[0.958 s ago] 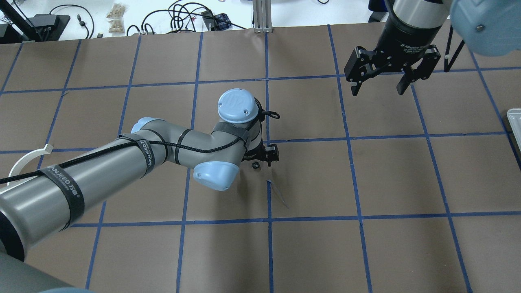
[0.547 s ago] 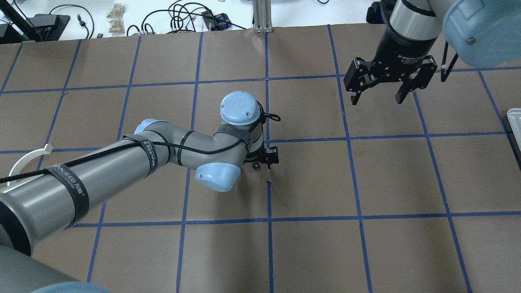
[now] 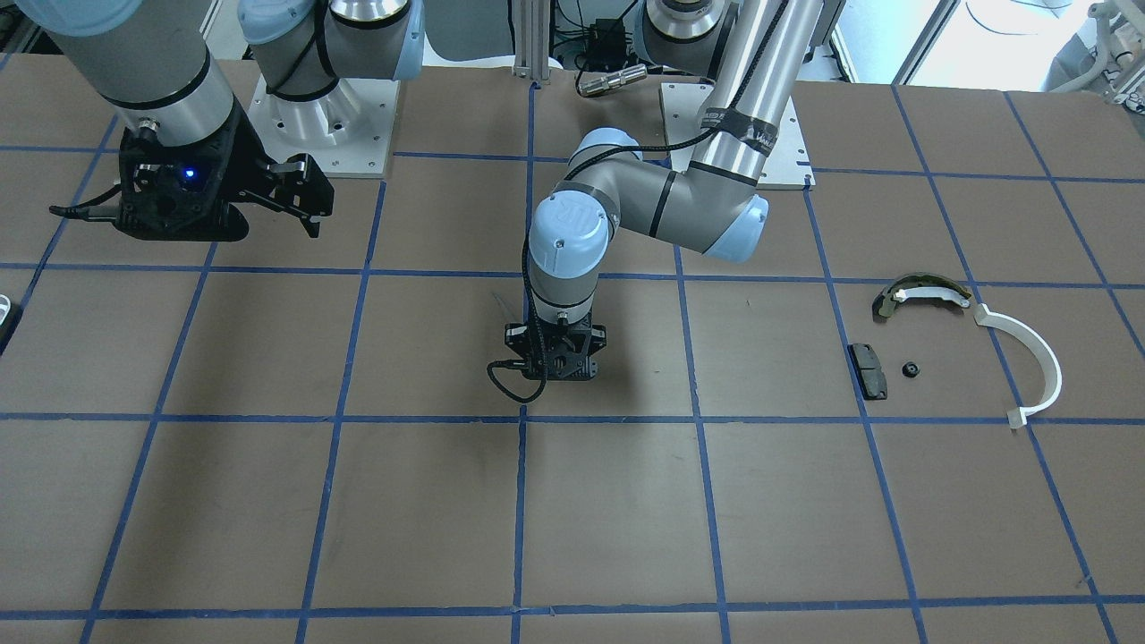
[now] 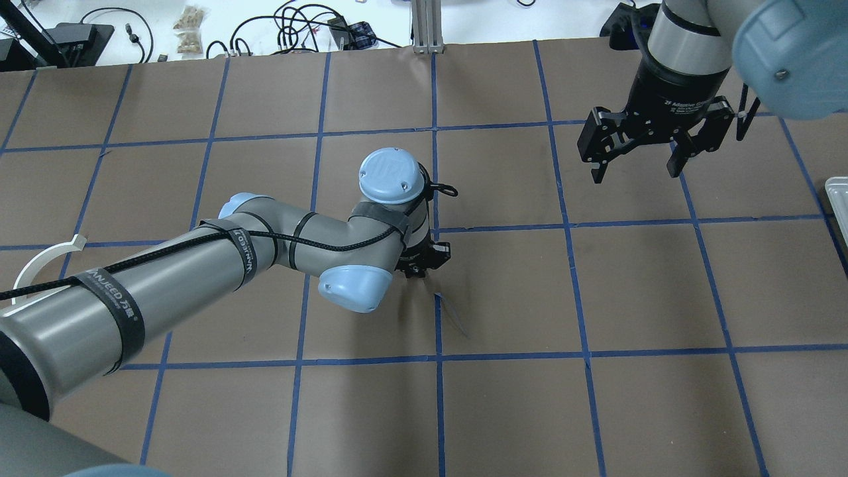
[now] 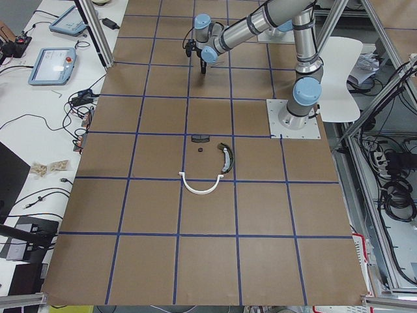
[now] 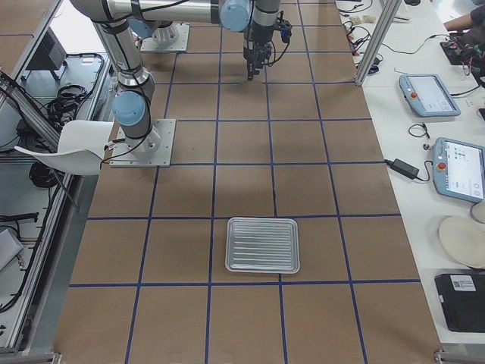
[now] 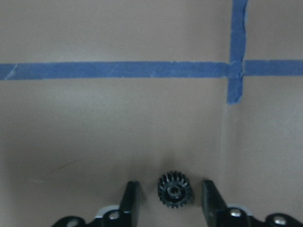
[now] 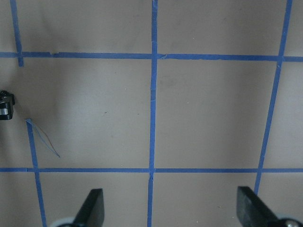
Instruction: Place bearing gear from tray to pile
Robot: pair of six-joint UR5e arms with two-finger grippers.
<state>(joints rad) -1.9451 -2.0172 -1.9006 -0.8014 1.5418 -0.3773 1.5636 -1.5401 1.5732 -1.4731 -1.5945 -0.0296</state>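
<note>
The bench (image 4: 596, 411) is the same brown paper with a blue tape grid, nothing shifted there. My left arm (image 4: 165, 285) reaches to about the middle of it. Compared to a second ago its wrist has dropped down over the bearing gear. The overhead showed the gear sitting just beside my left jaws back then, and now the jaws cover it in that view.

My right arm (image 4: 682, 40) has slid a bit toward the tray side since then. Its jaws hang above the bench, wide open with nothing in them, and the right wrist cam only sees bare paper between the tips.

The tray (image 6: 263, 245) only shows up whole from the right-end camera, and I can't see anything on it. The overhead just catches a sliver of it at the edge.

The pile (image 5: 225, 160) is off by my left side. The front camera gets it best: white arc (image 3: 1055, 371), olive shoe (image 3: 921, 291), black pad (image 3: 868, 370) and a tiny round black part (image 3: 910, 368). The overhead only gets one end of the arc.

The bearing gear (image 7: 175, 190) is really only clear in the left wrist cam. It's lying flat on the bench between my left jaws, which are partly open with a gap on each side, so they're not gripping it. It's mid-bench, well apart from both tray and pile.
</note>
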